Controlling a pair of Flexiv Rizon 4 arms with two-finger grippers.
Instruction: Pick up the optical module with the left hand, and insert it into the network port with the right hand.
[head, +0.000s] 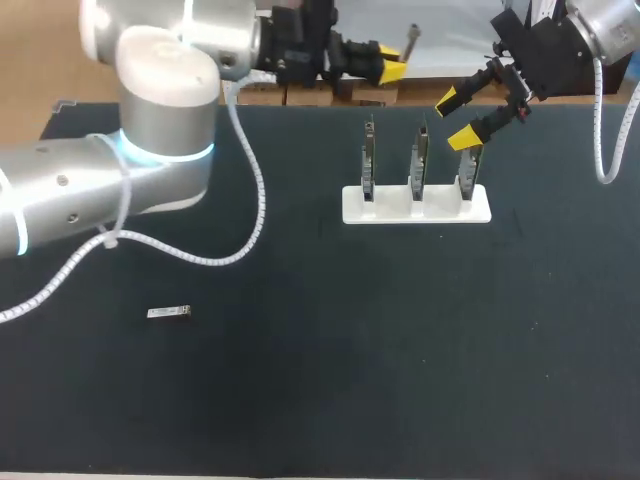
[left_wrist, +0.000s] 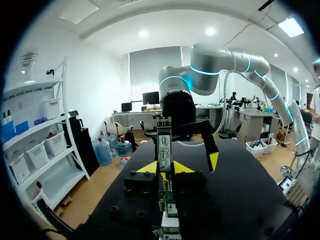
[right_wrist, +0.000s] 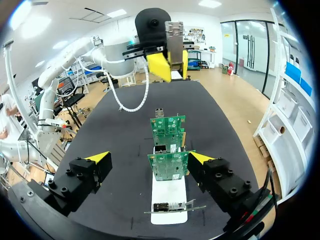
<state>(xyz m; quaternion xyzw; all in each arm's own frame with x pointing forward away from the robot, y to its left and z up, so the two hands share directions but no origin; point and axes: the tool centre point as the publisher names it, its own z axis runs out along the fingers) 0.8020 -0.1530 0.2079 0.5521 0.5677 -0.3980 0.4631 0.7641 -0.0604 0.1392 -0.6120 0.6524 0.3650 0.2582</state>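
Observation:
A slim metal optical module (left_wrist: 164, 145) stands upright between the yellow tips of my left gripper (left_wrist: 165, 167), which is shut on it. In the head view that gripper (head: 390, 62) is beyond the table's far edge, with the module (head: 410, 38) sticking out past its tips. Three green network cards (head: 415, 165) stand in a white holder (head: 415, 205) at the back middle of the table. My right gripper (head: 458, 118) hangs open just above the rightmost card. From the right wrist, the cards (right_wrist: 167, 130) lie between and ahead of the open gripper (right_wrist: 149, 159), with the left gripper (right_wrist: 167, 62) further ahead.
A second small module (head: 168, 313) lies flat on the black table top (head: 400, 350) at the front left. A white spiral cable (head: 250, 200) from my left arm hangs over the table's left half.

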